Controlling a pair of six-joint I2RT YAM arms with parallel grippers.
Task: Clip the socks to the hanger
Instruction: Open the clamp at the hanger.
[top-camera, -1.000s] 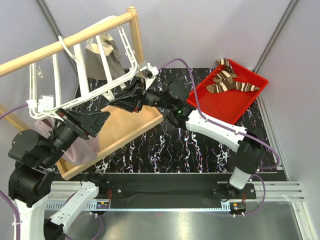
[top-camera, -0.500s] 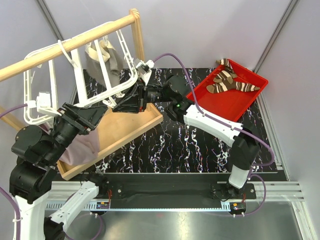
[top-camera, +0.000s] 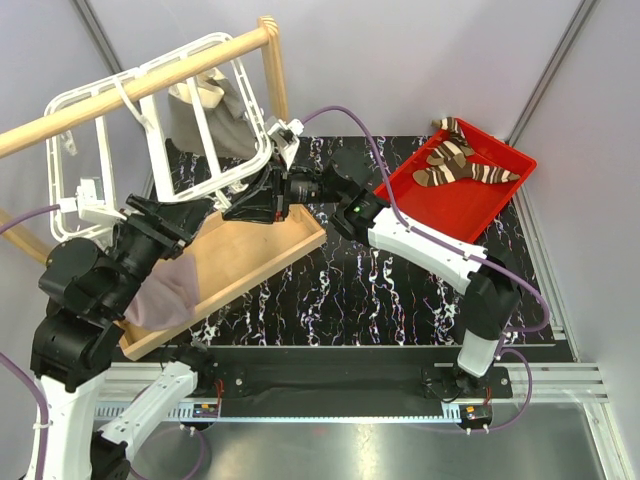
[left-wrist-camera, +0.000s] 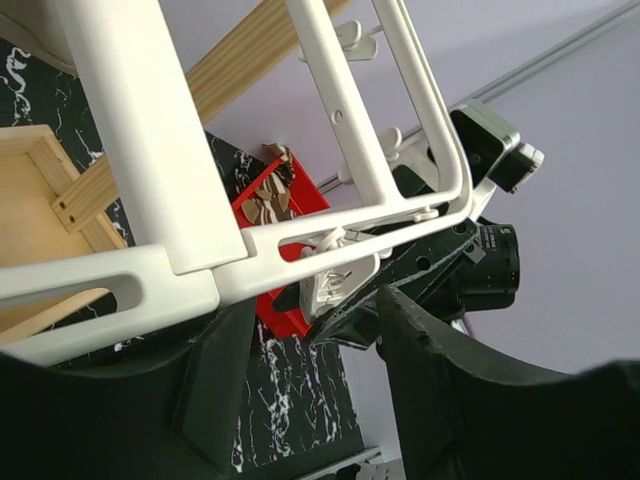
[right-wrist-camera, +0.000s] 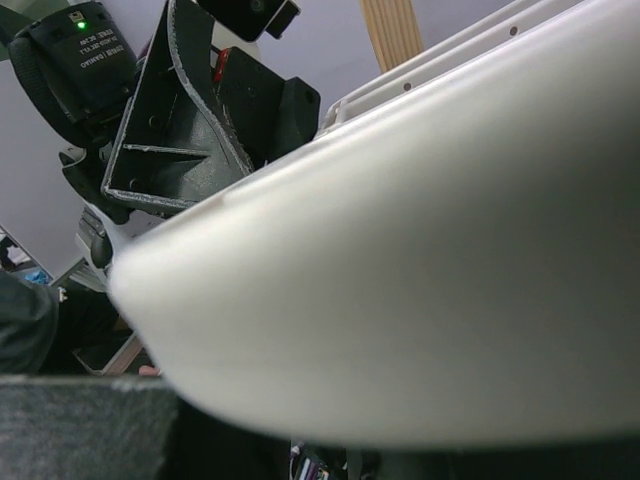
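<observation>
The white grid hanger (top-camera: 160, 110) hangs by its hook from the wooden rail (top-camera: 90, 100), tilted up. It crosses the left wrist view (left-wrist-camera: 345, 130) and fills the right wrist view (right-wrist-camera: 450, 260) as a white blur. My right gripper (top-camera: 242, 205) grips a dangling clip (left-wrist-camera: 338, 278) at the hanger's lower right corner. My left gripper (top-camera: 200, 213) is open just under the hanger's lower bar, which passes over its fingertips (left-wrist-camera: 225, 330). The striped brown socks (top-camera: 462, 160) lie in the red tray (top-camera: 450, 210) at the right, far from both grippers.
A grey-beige cloth (top-camera: 205, 115) hangs on the hanger. A shallow wooden tray (top-camera: 260, 250) holds a pinkish cloth (top-camera: 165, 295) under the left arm. The rail's upright post (top-camera: 272, 70) stands behind the hanger. Black marbled table (top-camera: 360, 290).
The hanger's lower edge has stayed about where it was. Both grippers have stayed roughly in place with it, the right one staying at the lower right corner.
</observation>
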